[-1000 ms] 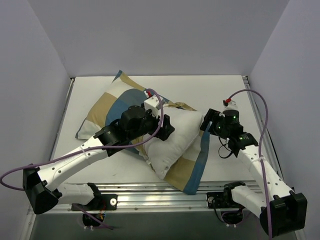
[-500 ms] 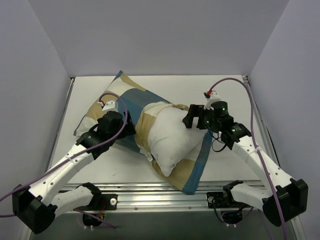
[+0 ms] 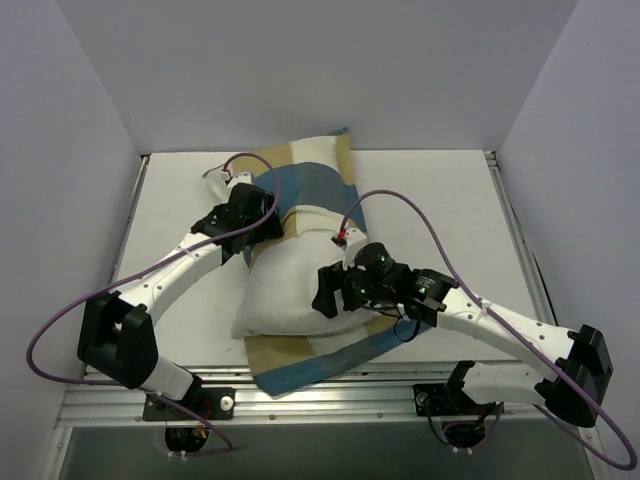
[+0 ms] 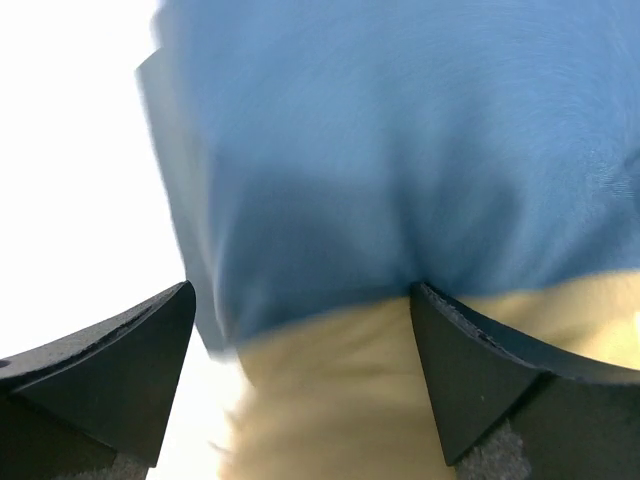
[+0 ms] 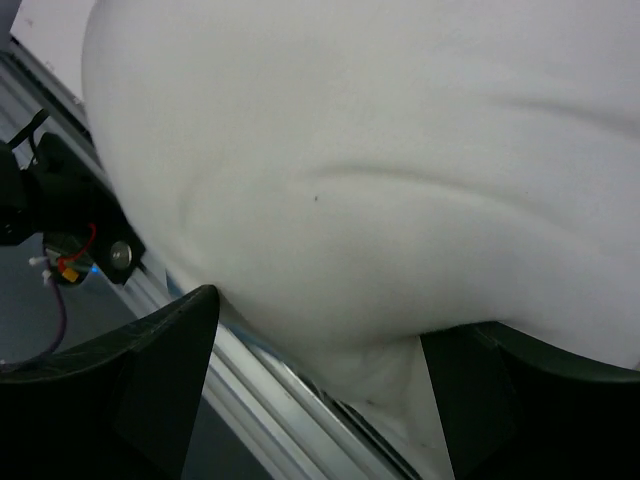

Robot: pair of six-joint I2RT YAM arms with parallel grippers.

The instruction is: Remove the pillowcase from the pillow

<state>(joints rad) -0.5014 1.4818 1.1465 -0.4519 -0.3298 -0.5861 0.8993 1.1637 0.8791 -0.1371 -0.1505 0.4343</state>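
Note:
The white pillow (image 3: 280, 290) lies at the table's middle, half out of the blue, tan and white pillowcase (image 3: 305, 180). The cover bunches behind it, and another part of it spreads beneath the near end. My left gripper (image 3: 264, 226) is at the cover's edge on the pillow's far left. In the left wrist view it (image 4: 302, 290) is open, with blue and tan pillowcase cloth (image 4: 400, 170) between its fingers. My right gripper (image 3: 326, 296) leans on the pillow's near right side. It (image 5: 320, 312) stands open with a bulge of pillow (image 5: 380, 180) between the fingers.
An aluminium rail (image 3: 330, 385) runs along the near table edge and also shows below the pillow as a rail (image 5: 260, 390) in the right wrist view. Grey walls close in the table on the left, back and right. Purple cables loop over both arms.
The pillow and cover have swung round, so the cover now reaches the back centre. The left gripper moved to the far left of the pillow. The right gripper crossed leftward onto the pillow's near side.

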